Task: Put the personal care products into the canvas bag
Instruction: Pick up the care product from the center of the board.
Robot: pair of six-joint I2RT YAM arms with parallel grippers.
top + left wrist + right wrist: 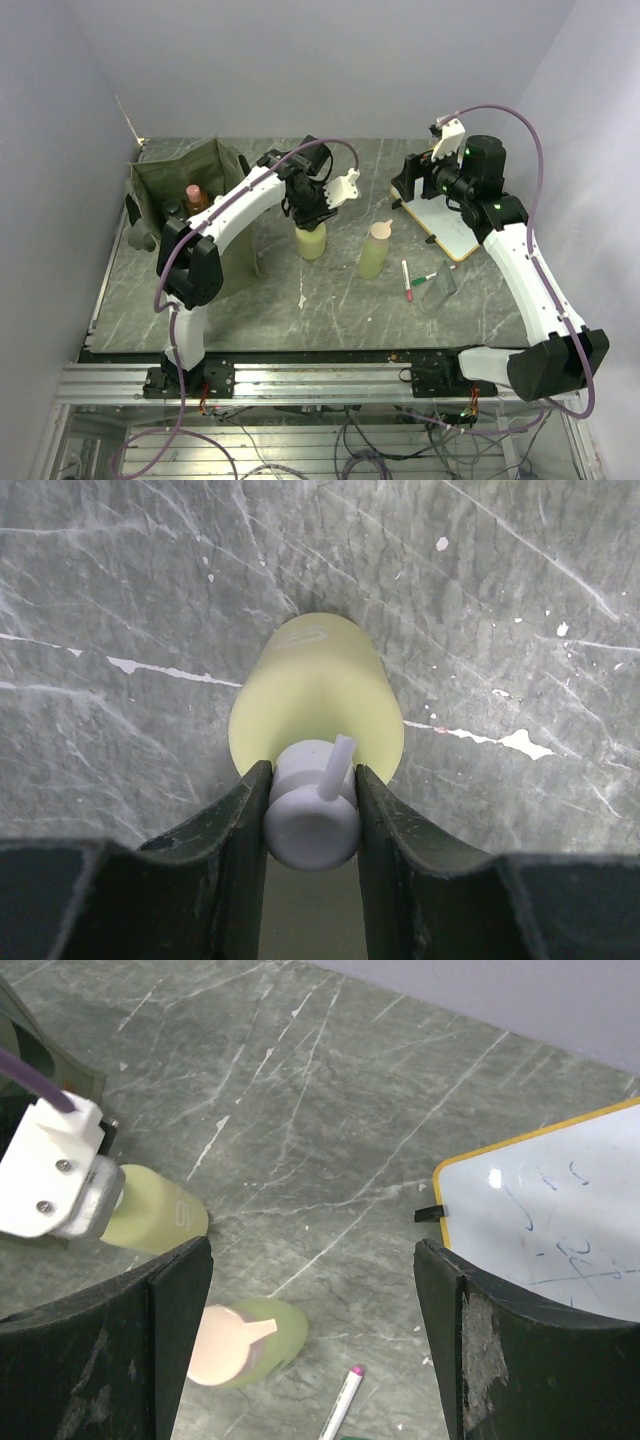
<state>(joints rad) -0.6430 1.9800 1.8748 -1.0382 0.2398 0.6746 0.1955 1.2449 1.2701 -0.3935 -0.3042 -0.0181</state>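
Observation:
My left gripper (312,212) is shut on the white cap (312,820) of a pale yellow-green bottle (312,241), which stands upright near the table's middle. In the left wrist view the jaws pinch the cap from both sides above the bottle's body (315,695). A light green bottle with a beige cap (375,251) stands to its right and also shows in the right wrist view (270,1330). The olive canvas bag (175,180) stands open at the back left with an amber bottle (195,197) inside. My right gripper (410,185) is open and empty, held high over the whiteboard's near-left edge.
A wood-framed whiteboard (455,232) lies at the right and also shows in the right wrist view (560,1210). A red-capped marker (407,281), a green marker (425,278) and a small clear item (441,280) lie in front of it. Walls close in at the back and sides.

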